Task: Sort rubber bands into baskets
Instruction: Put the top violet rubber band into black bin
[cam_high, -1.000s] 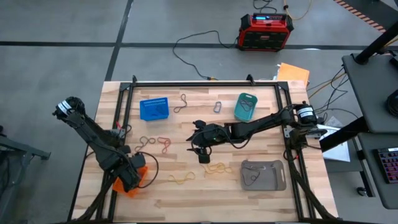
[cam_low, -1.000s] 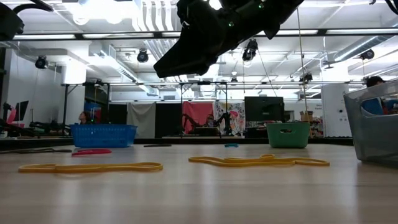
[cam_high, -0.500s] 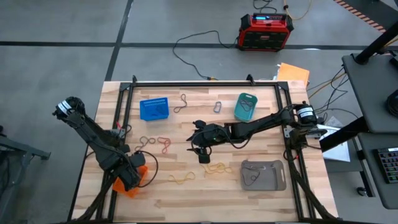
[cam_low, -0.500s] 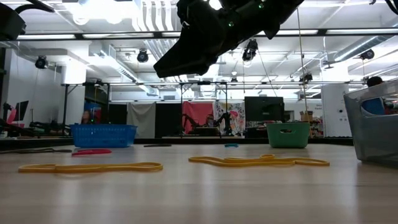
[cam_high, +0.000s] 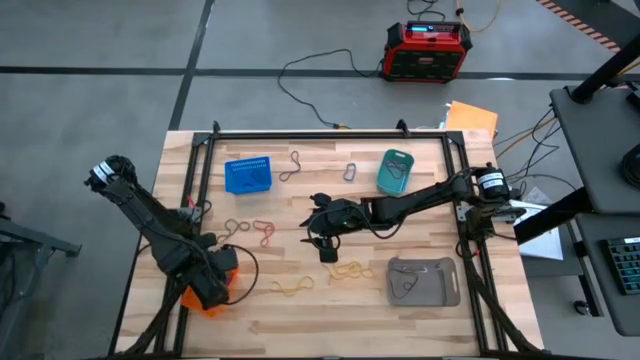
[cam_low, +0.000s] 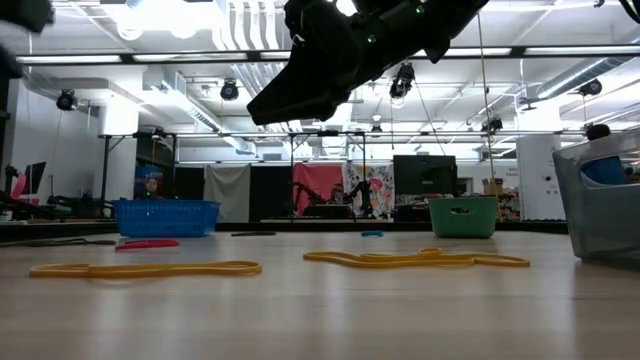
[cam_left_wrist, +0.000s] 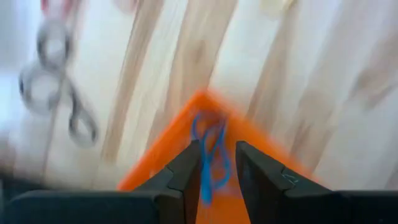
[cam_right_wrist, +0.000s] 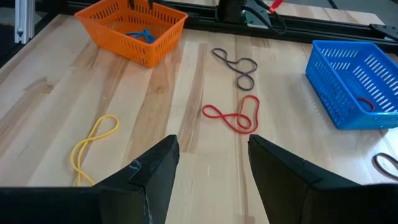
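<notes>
My left gripper (cam_left_wrist: 217, 148) points down over the orange basket (cam_high: 205, 298) at the table's near left, its fingers a little apart. A blue rubber band (cam_left_wrist: 213, 132) lies on the basket's floor below the gap and also shows in the right wrist view (cam_right_wrist: 140, 35). My right gripper (cam_high: 322, 240) hangs open above the table's middle. Before it lie a red band (cam_right_wrist: 233, 116), a grey-brown band (cam_right_wrist: 237, 67) and a yellow band (cam_right_wrist: 93, 144). The blue basket (cam_high: 247, 175), teal basket (cam_high: 396, 171) and grey basket (cam_high: 424, 281) stand on the table.
Two yellow bands (cam_high: 350, 270) (cam_high: 292, 287) lie near the table's front. Grey bands (cam_high: 291, 165) (cam_high: 350, 171) lie at the far side, and one red band (cam_right_wrist: 367, 106) is in the blue basket. A black frame rail (cam_high: 330, 133) edges the table. A red-and-black box (cam_high: 427, 50) stands on the floor beyond.
My left gripper has tipped a little above the orange basket and stays over it. My right gripper and the bands on the table have kept still.
</notes>
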